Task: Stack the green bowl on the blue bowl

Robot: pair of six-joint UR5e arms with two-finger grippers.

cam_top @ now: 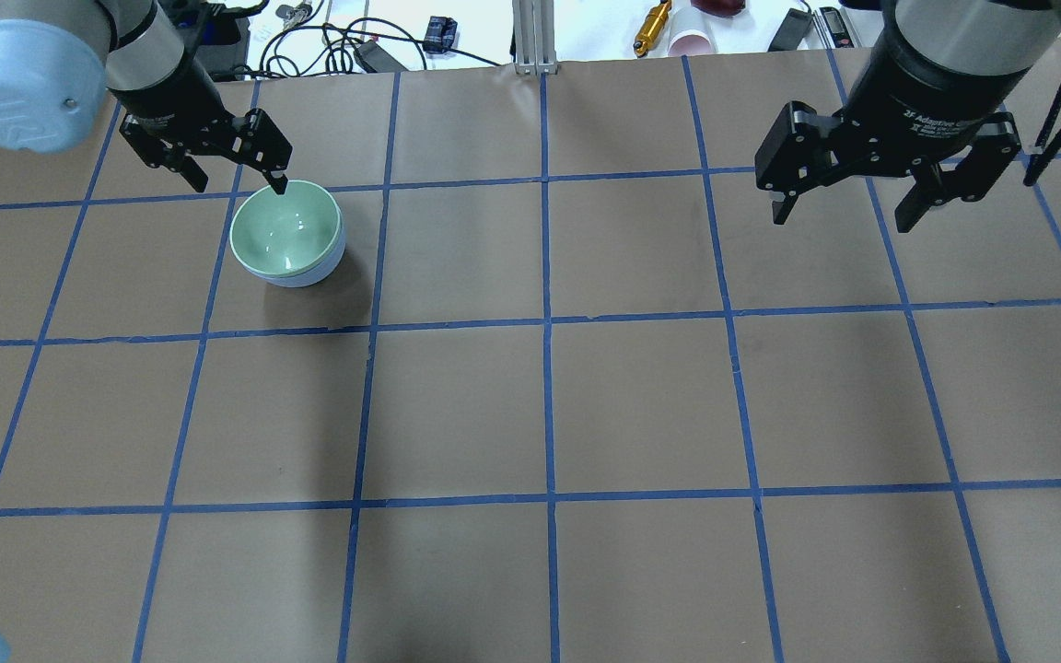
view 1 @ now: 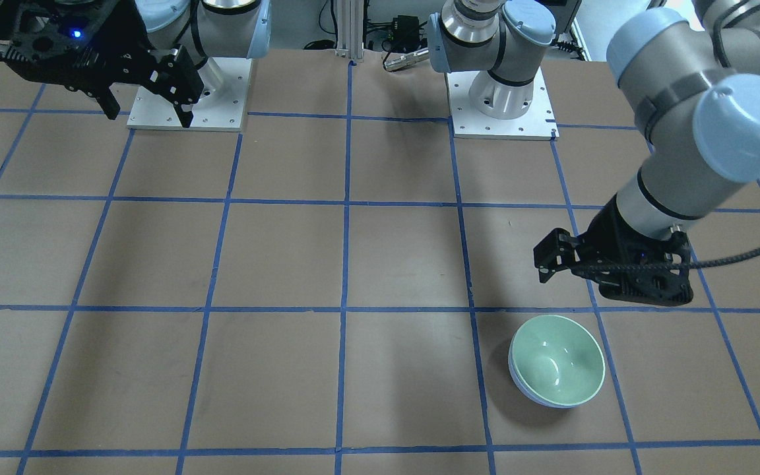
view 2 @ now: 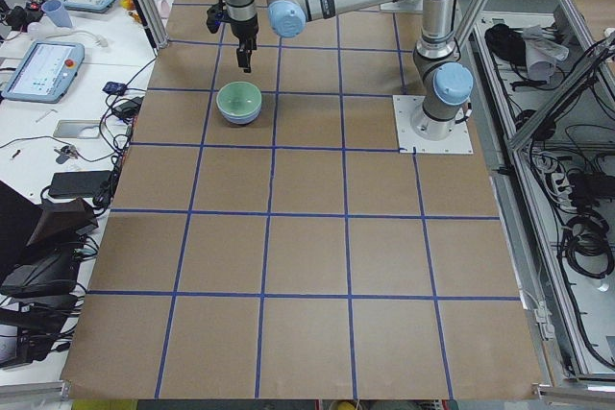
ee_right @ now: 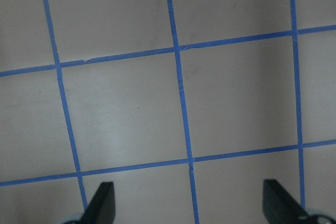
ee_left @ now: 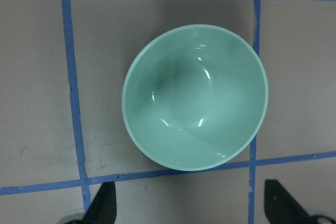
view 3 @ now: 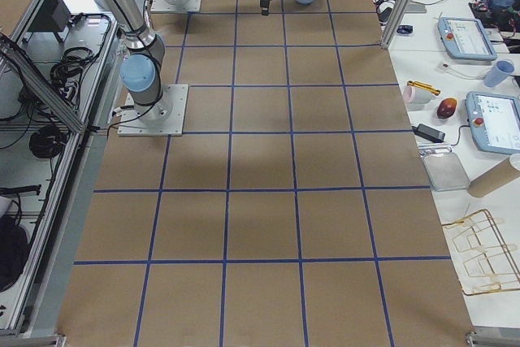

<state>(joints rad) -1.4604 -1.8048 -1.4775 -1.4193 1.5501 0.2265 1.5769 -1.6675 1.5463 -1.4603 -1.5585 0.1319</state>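
- Moving my left gripper (cam_top: 231,175) away, well above the stack, jaws spread wide, nothing held.
- The green bowl (cam_top: 286,228) sits nested inside the blue bowl (cam_top: 314,274). Only a thin periwinkle crescent peeks out under the mint rim. The pair stands on the table (cam_top: 641,396) over on my left, and it looks upright to me.
- So I'd say the stacking itself is done, and the step in hand is just backing off cleanly.
- How I'd do that well: stay high while moving away. In the overhead view one fingertip (cam_top: 280,187) lines up with the green rim. A lateral swipe would still pass well above it.
- Leave the jaws apart while rising.
- The wrist view has the bowl sitting ahead of both fingertips with a gap, so I don't expect anything to drag.
- My right gripper (cam_top: 841,219) is spread open and empty too, well apart on the other side. No reason to bring it in.
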